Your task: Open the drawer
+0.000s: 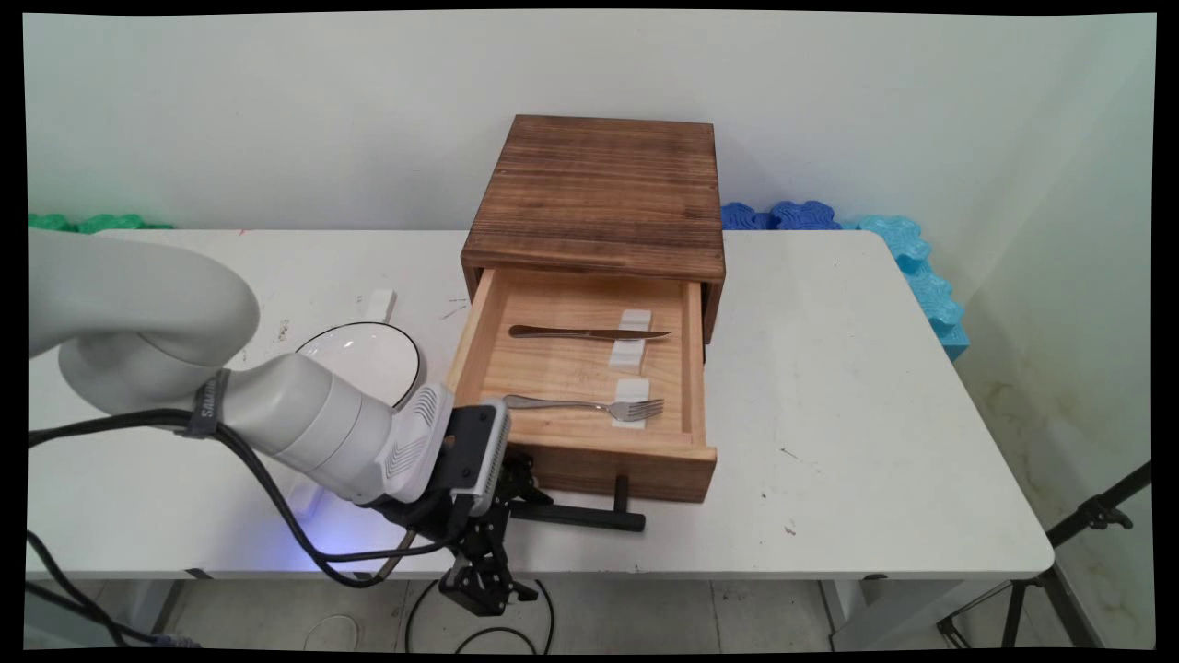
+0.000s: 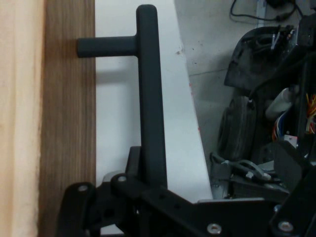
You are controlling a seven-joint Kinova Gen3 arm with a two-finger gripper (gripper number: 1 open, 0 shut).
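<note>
A dark wooden box [image 1: 599,184] stands at the middle of the white table [image 1: 847,414], and its light wooden drawer [image 1: 589,453] is pulled out toward the near edge. Inside the drawer lie a knife [image 1: 589,332] and a fork [image 1: 585,404], each resting on small white holders [image 1: 631,355]. A black bar handle [image 1: 589,517] juts from the drawer front. My gripper [image 1: 518,493] is at the bar's left end, wide open. In the hand view the handle [image 2: 148,98] runs from the drawer front [image 2: 66,123] down into my gripper [image 2: 148,175], with the linkage folded around it.
A white black-rimmed plate [image 1: 368,354] lies left of the drawer, half hidden by my arm, with a small white block [image 1: 378,302] behind it. Blue foam [image 1: 921,267] and green foam [image 1: 92,222] line the wall. The table's near edge runs just below the handle. A black stand [image 1: 1087,516] is at the right.
</note>
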